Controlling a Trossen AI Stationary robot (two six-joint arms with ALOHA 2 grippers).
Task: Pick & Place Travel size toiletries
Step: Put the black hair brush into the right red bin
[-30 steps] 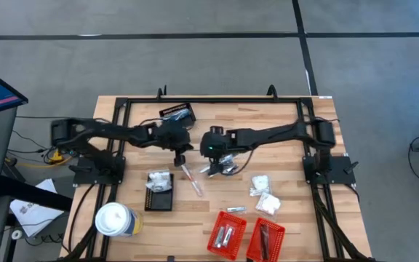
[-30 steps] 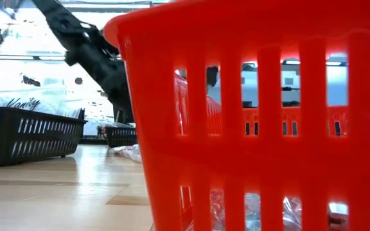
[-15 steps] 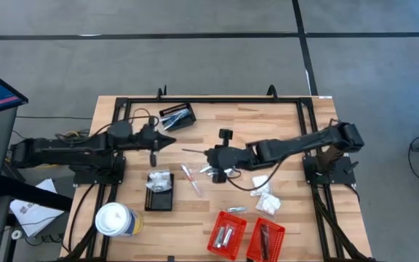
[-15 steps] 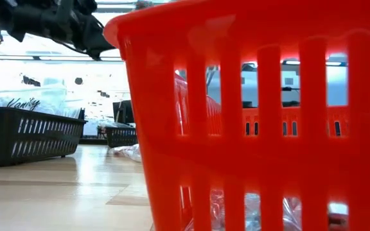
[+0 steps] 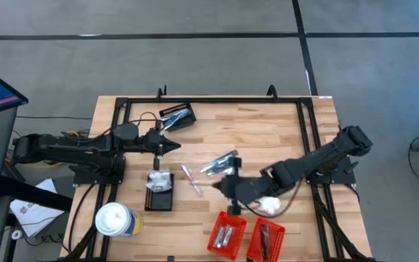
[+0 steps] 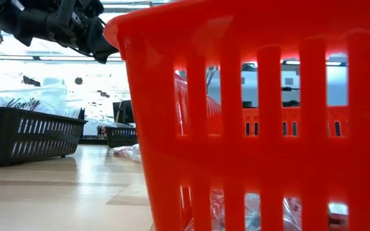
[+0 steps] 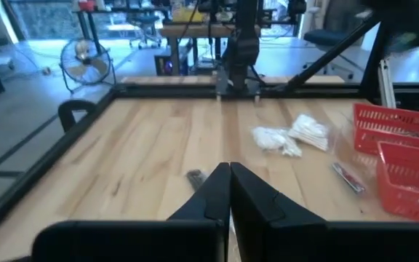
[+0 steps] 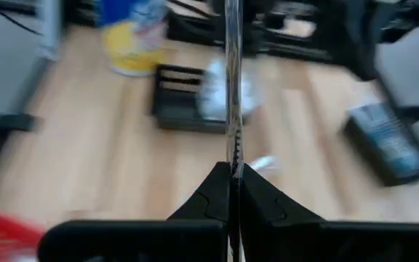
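The right tool (image 8: 231, 169) is clamped on the end of a thin silvery strip (image 8: 230, 87) and hangs just beside the nearer red basket (image 5: 233, 214), on its far side. The left tool (image 5: 169, 145), closed on nothing, waits well apart from that basket.

Gripped only at one end, the strip could twist, slip out, or catch the basket's rim and land outside. The right arm lies over the white packets (image 5: 270, 206) beside the basket and could drag them.

The tabletop (image 5: 268, 124) is pale planks in a black frame. Grey floor surrounds it, and desks and a fan (image 7: 93, 69) show beyond.
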